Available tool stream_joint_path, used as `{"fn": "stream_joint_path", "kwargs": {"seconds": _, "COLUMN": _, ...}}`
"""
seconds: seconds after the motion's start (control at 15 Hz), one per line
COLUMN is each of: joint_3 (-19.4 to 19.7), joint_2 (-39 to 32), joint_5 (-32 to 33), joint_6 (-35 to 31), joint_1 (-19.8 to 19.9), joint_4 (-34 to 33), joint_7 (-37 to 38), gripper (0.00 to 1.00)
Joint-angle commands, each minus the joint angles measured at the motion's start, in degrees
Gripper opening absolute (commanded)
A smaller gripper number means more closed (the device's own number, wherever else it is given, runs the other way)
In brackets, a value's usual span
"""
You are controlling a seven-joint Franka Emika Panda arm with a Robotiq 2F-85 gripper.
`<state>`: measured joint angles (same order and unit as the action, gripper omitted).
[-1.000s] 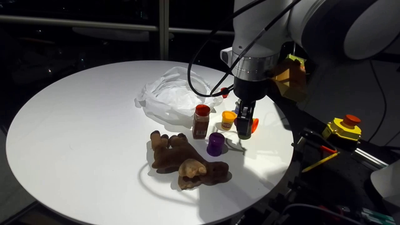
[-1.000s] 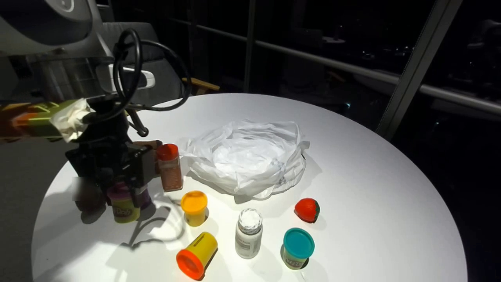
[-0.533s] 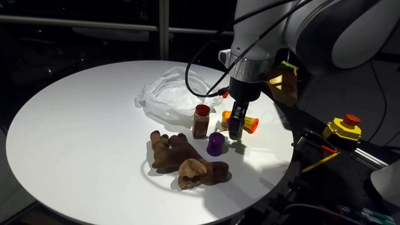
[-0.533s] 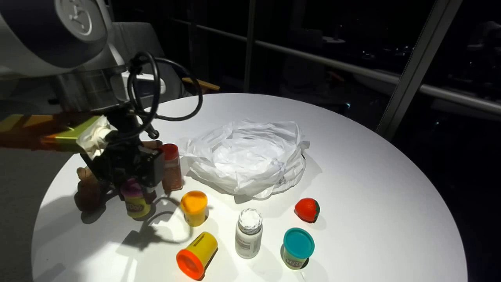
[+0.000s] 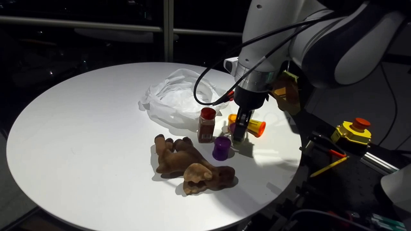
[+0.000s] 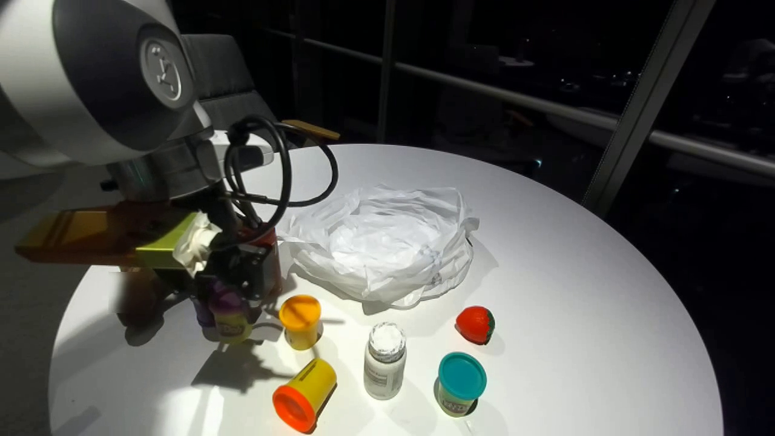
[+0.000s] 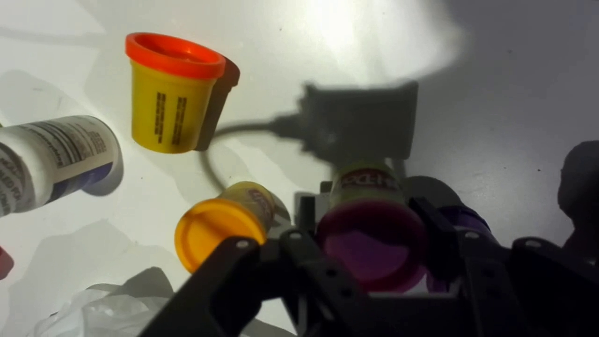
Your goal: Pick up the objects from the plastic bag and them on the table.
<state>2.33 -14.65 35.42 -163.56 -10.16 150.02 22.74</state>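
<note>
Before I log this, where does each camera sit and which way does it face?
Exterior view: raised, looks down across the table, plush toy nearest; arm shows at picture right.
Exterior view: raised, looks down, white bottle nearer than plastic bag; arm shows at picture left.
Wrist view: on the wrist, looks down past the gripper holding the magenta-lidded tub.
Both exterior views share the table and plastic bag.

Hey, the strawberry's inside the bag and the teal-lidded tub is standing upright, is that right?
Not quite: the strawberry is on the table, outside the bag, as an exterior view shows. The teal-lidded tub does stand upright.
</note>
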Motion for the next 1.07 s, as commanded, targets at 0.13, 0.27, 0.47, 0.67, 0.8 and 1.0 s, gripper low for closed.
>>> {"fn": "stream_joint_path", "kwargs": {"seconds": 0.13, "joint_3": 0.94, "joint_2": 0.26, "joint_5": 2.43, "joint_6": -2.43, "joint_1": 0.25, "joint_4": 0.59, "joint_7": -0.55, "gripper": 0.92}}
{"fn": "stream_joint_path", "kwargs": {"seconds": 0.27, "joint_3": 0.8, "joint_2": 1.23, "joint_5": 2.06, "joint_6": -2.92, "joint_1": 0.6, "joint_4": 1.14, "joint_7": -1.08, "gripper": 1.0}}
{"fn": "stream_joint_path", "kwargs": {"seconds": 0.47, "joint_3": 0.75, "joint_2": 5.93, "joint_5": 0.99, "joint_6": 2.81, "joint_1": 0.33, "joint_4": 1.02, "joint_7": -1.13, "gripper": 1.0}}
{"fn": "stream_joint_path", "kwargs": {"seconds": 0.67, "joint_3": -1.14, "joint_2": 13.82, "joint_5": -5.09, "joint_6": 14.48, "joint_1": 1.34, "joint_4": 0.46, "joint_7": -8.13, "gripper": 1.0}}
{"fn": "stream_joint_path", "kwargs": {"seconds": 0.8, "joint_3": -2.79, "joint_2": 16.99, "joint_5": -12.19, "joint_6": 23.31, "joint_1": 2.03, "joint_4": -2.57, "joint_7": -14.32, "gripper": 1.0}}
{"fn": "stream_joint_path", "kwargs": {"seconds": 1.0, "joint_3": -4.09, "joint_2": 19.99, "joint_5": -20.33, "joint_6": 33.02, "joint_1": 2.64, "joint_4": -10.61, "joint_7": -19.26, "gripper": 1.0}}
